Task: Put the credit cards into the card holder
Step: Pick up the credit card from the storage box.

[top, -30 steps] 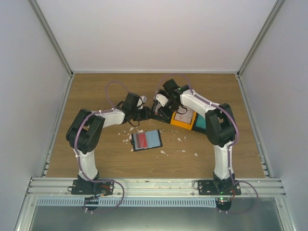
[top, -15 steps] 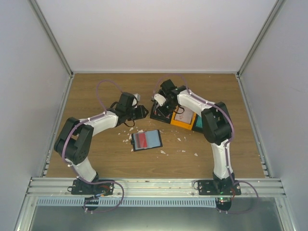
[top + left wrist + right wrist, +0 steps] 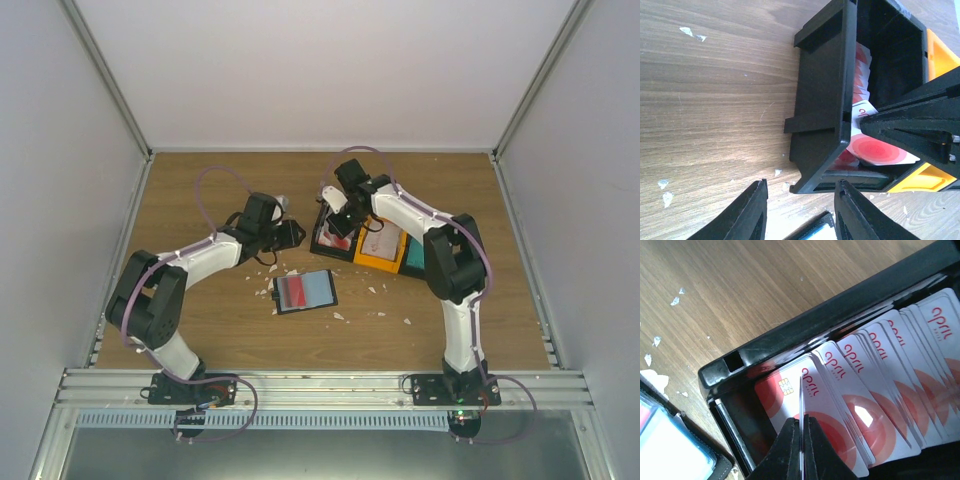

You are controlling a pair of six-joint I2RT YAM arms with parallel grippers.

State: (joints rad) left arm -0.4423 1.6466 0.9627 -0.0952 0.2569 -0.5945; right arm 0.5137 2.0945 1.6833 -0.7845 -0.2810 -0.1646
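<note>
Several red-and-white credit cards (image 3: 875, 390) stand fanned in a black tray (image 3: 805, 330). My right gripper (image 3: 801, 421) is shut on one credit card (image 3: 801, 390), seen edge-on just above the stack; from above the right gripper (image 3: 336, 213) hangs over the tray's left end. The card holder (image 3: 303, 290) lies open on the table with a red and a bluish card face showing. My left gripper (image 3: 801, 196) is open with nothing between its fingers, low beside the black tray (image 3: 824, 100); from above the left gripper (image 3: 293, 234) is left of the tray.
An orange tray (image 3: 378, 250) holding whitish cards adjoins the black tray, with a teal stack (image 3: 416, 256) on its right. Small white scraps (image 3: 340, 315) lie scattered on the wood around the card holder. White walls enclose the table on three sides.
The right gripper has closed on a card at the tray's left end. The left arm has swung its elbow outward to the left and its gripper has drawn back from the tray.
</note>
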